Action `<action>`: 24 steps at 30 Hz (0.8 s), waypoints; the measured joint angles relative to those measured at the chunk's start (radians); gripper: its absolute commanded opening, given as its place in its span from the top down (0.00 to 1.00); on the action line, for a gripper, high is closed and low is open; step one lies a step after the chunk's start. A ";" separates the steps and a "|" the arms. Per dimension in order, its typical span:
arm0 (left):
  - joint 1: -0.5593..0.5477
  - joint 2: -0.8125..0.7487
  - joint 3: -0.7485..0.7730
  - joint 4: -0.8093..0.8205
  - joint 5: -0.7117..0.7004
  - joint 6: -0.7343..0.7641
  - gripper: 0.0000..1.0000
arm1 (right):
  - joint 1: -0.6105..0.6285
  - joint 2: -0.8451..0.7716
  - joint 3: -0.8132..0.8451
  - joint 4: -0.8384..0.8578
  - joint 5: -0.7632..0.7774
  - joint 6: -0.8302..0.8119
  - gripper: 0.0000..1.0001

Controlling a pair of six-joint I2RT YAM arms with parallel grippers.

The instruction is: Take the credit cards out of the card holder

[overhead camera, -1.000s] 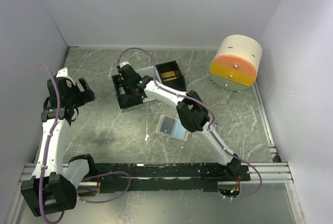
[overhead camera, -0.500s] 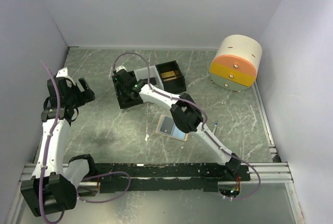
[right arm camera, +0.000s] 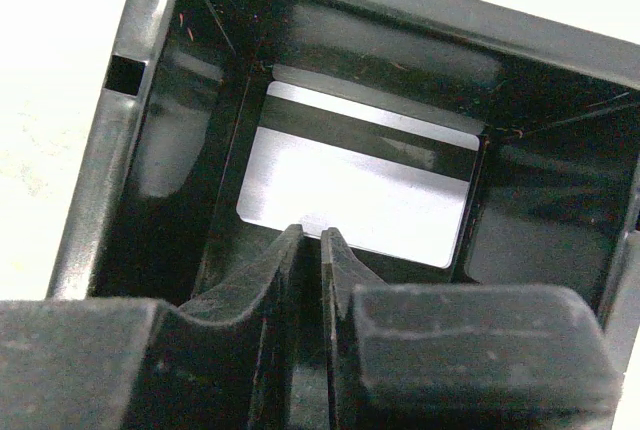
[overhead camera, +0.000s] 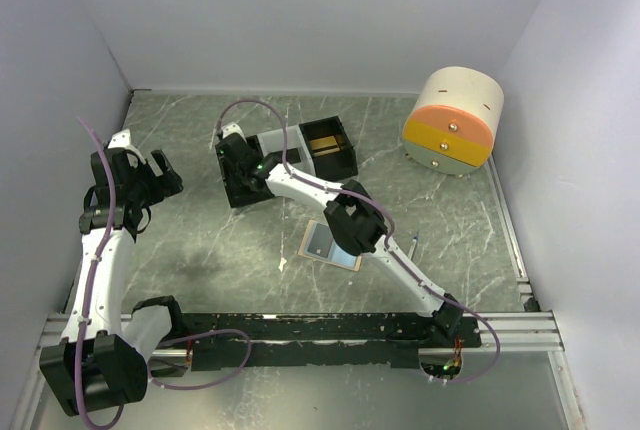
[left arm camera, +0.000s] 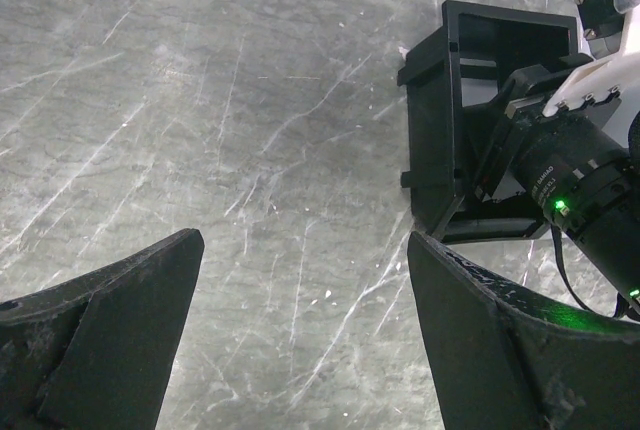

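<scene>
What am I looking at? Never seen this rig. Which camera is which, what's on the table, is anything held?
These are two robot arms, each ending in a two-finger gripper. The overhead view looks down from behind them, and the other two views come from cameras on the wrists. On the table are a black tray, an opened card holder and a round beige box with coloured drawers. The left gripper hangs open and empty. The right gripper points into a tray compartment where a silvery card sits. Its fingers are almost together, and it's unclear whether they pinch the card.
</scene>
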 measured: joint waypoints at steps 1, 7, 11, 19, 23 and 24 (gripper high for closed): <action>0.000 0.000 0.000 0.000 0.001 0.000 0.05 | 0.000 0.000 0.000 0.002 0.002 0.000 0.85; 0.000 0.000 0.000 0.000 0.003 0.000 0.04 | -0.001 -0.009 -0.010 0.006 -0.027 0.000 0.77; 0.000 0.000 0.000 0.000 0.008 0.001 0.04 | -0.004 -0.075 -0.074 -0.016 -0.092 0.000 0.67; 0.000 -0.014 -0.015 0.017 0.039 0.012 0.04 | -0.002 -0.508 -0.430 0.083 -0.122 -0.007 0.52; 0.000 -0.025 -0.027 0.040 0.100 0.023 0.04 | -0.008 -0.799 -0.753 0.192 -0.039 0.045 0.49; 0.000 -0.027 -0.029 0.047 0.119 0.026 0.02 | -0.011 -0.858 -0.833 0.209 -0.014 0.063 0.48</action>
